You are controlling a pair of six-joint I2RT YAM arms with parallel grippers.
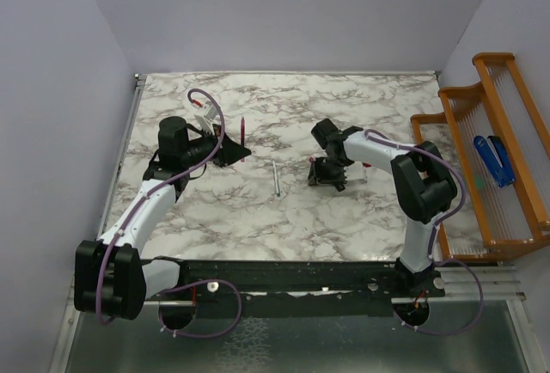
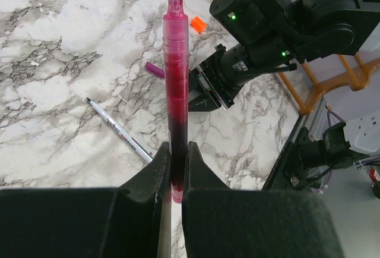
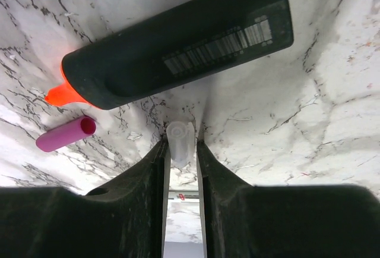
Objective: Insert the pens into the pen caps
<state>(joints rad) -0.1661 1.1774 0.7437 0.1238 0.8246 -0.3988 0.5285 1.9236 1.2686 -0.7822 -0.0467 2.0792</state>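
Note:
My left gripper (image 2: 176, 161) is shut on the lower end of a slim red-pink pen (image 2: 176, 79), which stands up out of the jaws with its pale tip pointing away. In the top view that gripper (image 1: 234, 151) hovers over the table's left middle. My right gripper (image 3: 181, 145) is down at the table, its fingers still part open around a small clear pen cap (image 3: 180, 136). Just beyond it lie a thick black marker (image 3: 178, 38) with an orange end and a magenta cap (image 3: 65, 134). A silver-grey pen (image 1: 276, 178) lies between the arms. An orange cap (image 2: 198, 24) lies farther off.
An orange wooden rack (image 1: 516, 218) holding a blue object (image 1: 494, 160) stands beyond the marble table's right edge. The right arm's wrist (image 2: 261, 26) is well to the right of the held pen. Grey walls close in the back and left.

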